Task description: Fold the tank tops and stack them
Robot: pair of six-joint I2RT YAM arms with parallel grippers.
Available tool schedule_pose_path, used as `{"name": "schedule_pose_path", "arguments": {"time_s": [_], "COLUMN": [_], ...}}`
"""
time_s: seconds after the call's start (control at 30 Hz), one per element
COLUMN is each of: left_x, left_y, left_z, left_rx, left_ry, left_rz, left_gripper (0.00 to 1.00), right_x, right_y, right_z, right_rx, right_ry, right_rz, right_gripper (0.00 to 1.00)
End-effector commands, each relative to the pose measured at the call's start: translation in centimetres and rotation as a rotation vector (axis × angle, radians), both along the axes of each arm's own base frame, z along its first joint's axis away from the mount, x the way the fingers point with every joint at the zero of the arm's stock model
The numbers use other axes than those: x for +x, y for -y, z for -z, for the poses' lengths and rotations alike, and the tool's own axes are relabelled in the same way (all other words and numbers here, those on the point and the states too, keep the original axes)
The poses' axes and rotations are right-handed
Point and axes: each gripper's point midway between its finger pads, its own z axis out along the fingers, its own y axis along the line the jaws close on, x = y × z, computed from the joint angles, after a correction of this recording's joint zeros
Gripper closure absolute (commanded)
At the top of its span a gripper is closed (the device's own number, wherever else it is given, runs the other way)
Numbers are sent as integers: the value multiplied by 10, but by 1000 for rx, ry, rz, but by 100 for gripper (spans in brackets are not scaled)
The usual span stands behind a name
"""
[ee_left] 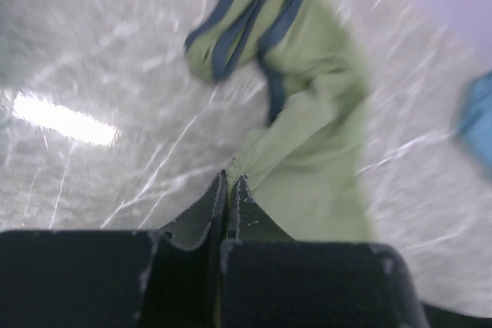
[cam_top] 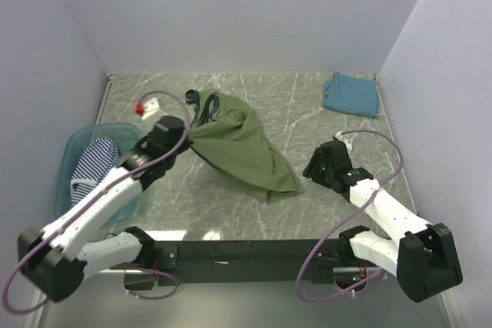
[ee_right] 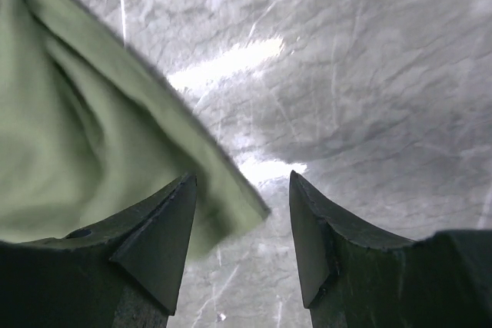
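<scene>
One of the three tank tops looks finished: the teal-blue top (cam_top: 350, 94) lies folded at the far right corner of the counter (cam_top: 307, 105). The olive-green top (cam_top: 242, 147) is mid-counter, bunched and unfolded, and the striped top (cam_top: 92, 160) sits crumpled in the tub (cam_top: 77, 140) at left. By my reckoning, two folds and the stacking remain. The left hand (ee_left: 231, 183), its arm reaching forward past the tub, is pinched tight on the olive-green top's left edge, lifting it. The right hand (ee_right: 242, 186) hovers low at the hem corner, jaws apart, gripping nothing.
</scene>
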Motion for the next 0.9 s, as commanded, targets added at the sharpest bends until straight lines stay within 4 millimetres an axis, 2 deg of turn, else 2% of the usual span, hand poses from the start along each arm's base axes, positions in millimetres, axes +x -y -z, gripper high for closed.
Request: {"name": "schedule_pose_path", "arguments": {"time_s": [0.0,0.13,0.27,0.53,0.6,0.8,0.87], "left_x": [-11,-16,-16,-19,-19,-20,-20], "left_y": [-28,-25,-32,-36,-37,-34,-34], "left_z": [-32,-50,-64,-87,-88,-92,-91], "left_rx": [-27,-59,-38,-49,-44,-47,-43], "left_ry": [56,92,97,149,148,154,151], "left_rz": [-92,-51,-82,-81,-79,-62,-58], "left_gripper": [99,99,100,100,99,99,99], "right_x": [5,-4,-10,-33,-44,-66,-74], "right_y": [-15,-49,-66,-86,-92,-87,-93], "right_z": [-6,2,15,32,36,54,56], "right_rx": [81,99,72,60,45,-6,-7], "right_ry": [46,30,-2,-36,-55,-102,-110], "right_rz": [-21,-110,-125,-169,-194,-170,-188], "right_gripper": [41,41,42,45,45,51,52]}}
